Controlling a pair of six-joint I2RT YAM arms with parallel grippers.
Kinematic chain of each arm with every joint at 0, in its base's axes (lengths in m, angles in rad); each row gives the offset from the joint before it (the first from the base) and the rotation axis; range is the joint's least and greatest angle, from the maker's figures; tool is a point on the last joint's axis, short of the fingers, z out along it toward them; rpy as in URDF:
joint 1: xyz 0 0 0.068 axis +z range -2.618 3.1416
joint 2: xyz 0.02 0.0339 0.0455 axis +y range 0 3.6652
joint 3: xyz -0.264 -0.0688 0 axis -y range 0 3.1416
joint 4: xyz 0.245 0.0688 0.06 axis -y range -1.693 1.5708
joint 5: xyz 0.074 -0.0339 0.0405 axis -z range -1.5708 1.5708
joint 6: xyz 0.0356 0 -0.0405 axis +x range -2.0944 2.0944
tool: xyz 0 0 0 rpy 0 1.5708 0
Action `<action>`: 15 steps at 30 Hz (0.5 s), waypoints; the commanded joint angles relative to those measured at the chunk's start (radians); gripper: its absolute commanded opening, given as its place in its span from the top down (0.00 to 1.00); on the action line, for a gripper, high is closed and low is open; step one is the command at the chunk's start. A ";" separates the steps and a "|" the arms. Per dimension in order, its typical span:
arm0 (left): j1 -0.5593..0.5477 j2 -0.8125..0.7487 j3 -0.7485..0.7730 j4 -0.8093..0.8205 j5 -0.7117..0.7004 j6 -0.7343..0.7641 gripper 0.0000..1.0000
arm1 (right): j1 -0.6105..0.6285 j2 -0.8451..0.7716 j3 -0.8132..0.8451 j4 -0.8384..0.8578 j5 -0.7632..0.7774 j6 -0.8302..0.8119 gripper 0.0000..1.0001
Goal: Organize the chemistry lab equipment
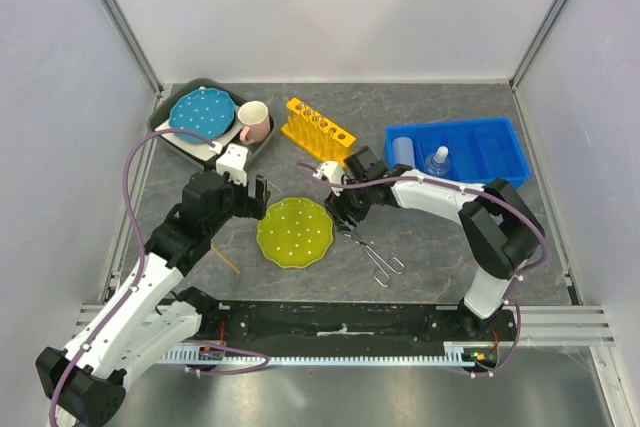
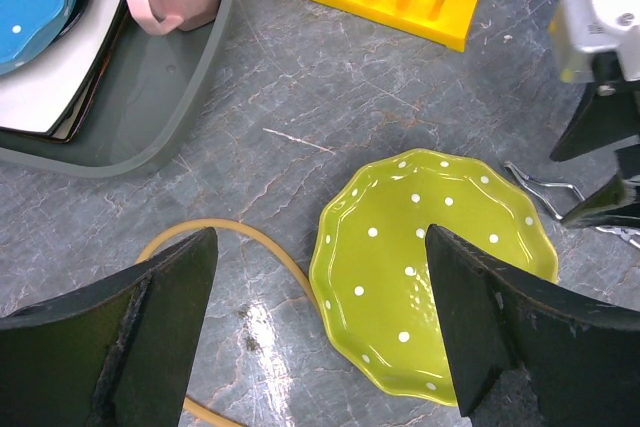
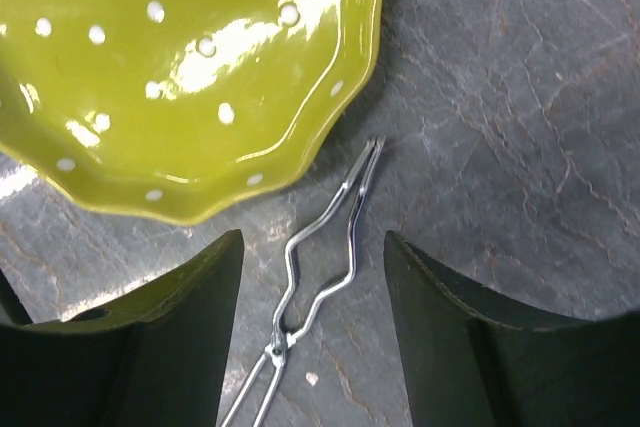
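The metal tongs [image 3: 320, 267] are lying flat on the grey desk [image 1: 430, 237], just beside the right edge of the dotted yellow-green plate [image 1: 294, 232], with their thin tip pointing toward the plate's rim. The right hand [image 3: 312, 242] is hovering low over them, one finger on each side. Its fingers are standing partly apart and are not touching the wire, so it is gripping nothing.

Behind the tongs, the yellow test-tube rack [image 1: 318, 131] is standing upright near the middle of the desk. To its right, the small clear flask [image 1: 437, 160] is sitting in a compartment of the blue tray [image 1: 500, 152].

The left hand [image 2: 320, 237] is hanging wide open and empty just to the left of the yellow-green plate. Beyond it, at the far left corner, the grey tray [image 1: 262, 143] is carrying a dotted blue plate [image 1: 200, 110] and the pink mug [image 1: 253, 122].
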 commanded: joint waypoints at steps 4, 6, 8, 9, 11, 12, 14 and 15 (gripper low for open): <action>0.000 -0.001 0.000 0.025 0.000 0.021 0.09 | 0.020 0.101 0.118 -0.009 0.061 0.030 0.37; 0.000 -0.001 0.001 0.025 0.000 0.021 0.09 | 0.023 0.115 0.132 -0.012 0.071 0.033 0.38; 0.000 -0.001 0.001 0.025 0.000 0.021 0.09 | 0.025 0.137 0.138 -0.013 0.080 0.033 0.38; 0.000 -0.001 0.000 0.025 0.002 0.021 0.09 | 0.028 0.143 0.144 -0.016 0.081 0.034 0.39; 0.000 -0.001 0.001 0.025 0.000 0.021 0.09 | 0.033 0.158 0.149 -0.016 0.084 0.036 0.40; 0.000 -0.003 0.001 0.026 0.000 0.021 0.09 | 0.036 0.164 0.153 -0.019 0.087 0.035 0.40; 0.000 -0.003 0.001 0.026 0.000 0.021 0.09 | 0.042 0.175 0.158 -0.021 0.098 0.031 0.40; 0.000 -0.003 0.001 0.025 0.000 0.021 0.09 | 0.043 0.183 0.161 -0.021 0.100 0.030 0.40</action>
